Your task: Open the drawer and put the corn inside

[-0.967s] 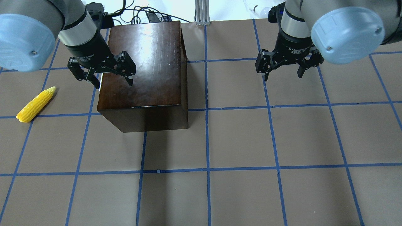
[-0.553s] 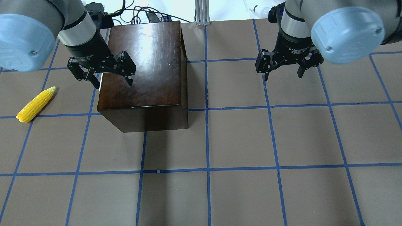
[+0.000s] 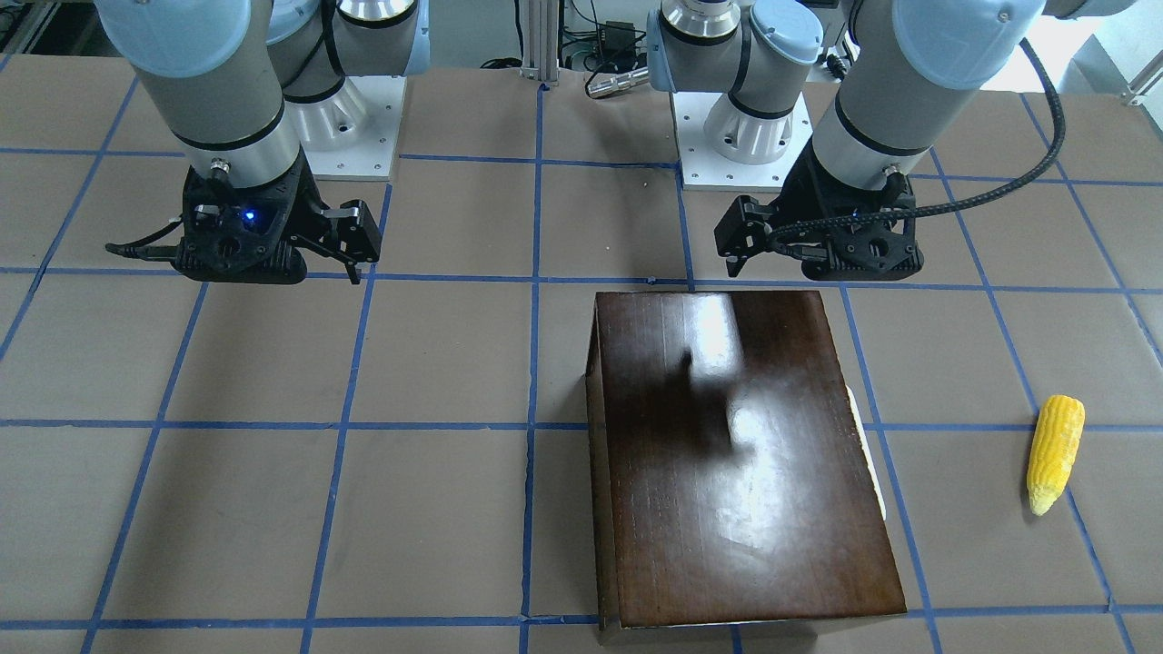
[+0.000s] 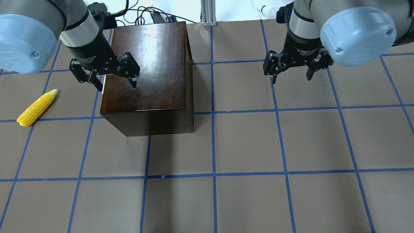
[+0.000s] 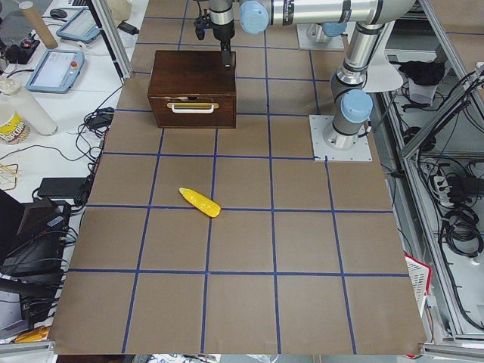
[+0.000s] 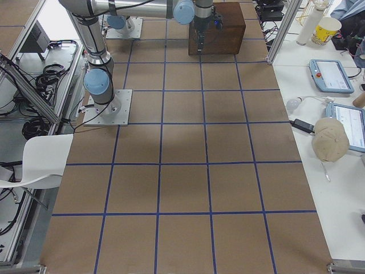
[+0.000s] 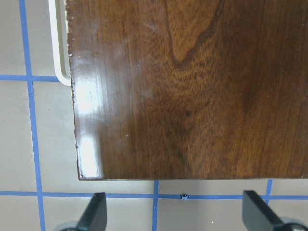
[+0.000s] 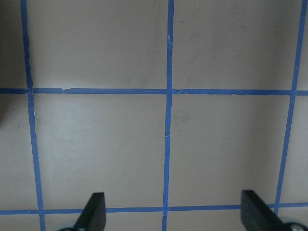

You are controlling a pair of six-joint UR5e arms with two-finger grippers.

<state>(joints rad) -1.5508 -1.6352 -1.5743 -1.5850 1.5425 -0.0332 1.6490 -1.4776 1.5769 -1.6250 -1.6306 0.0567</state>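
The dark-brown box (image 4: pixel 145 74) stands at the far left of the table. Its drawer (image 5: pixel 191 107) is closed, with a white handle (image 7: pixel 57 48) on the side facing the corn. The yellow corn (image 4: pixel 37 107) lies on the table left of the box; it also shows in the front view (image 3: pixel 1054 451). My left gripper (image 4: pixel 116 84) is open and empty, hovering over the box's left top edge, one finger past the edge and one over the top. My right gripper (image 4: pixel 291 78) is open and empty above bare table, right of the box.
The table (image 4: pixel 245 145) is brown with a blue tape grid. Cables (image 4: pixel 142 14) and a metal post (image 4: pixel 208 13) lie beyond the far edge behind the box. The robot bases (image 3: pixel 727 136) stand at the near side.
My left gripper has not moved. The corn, box and right gripper have not moved.
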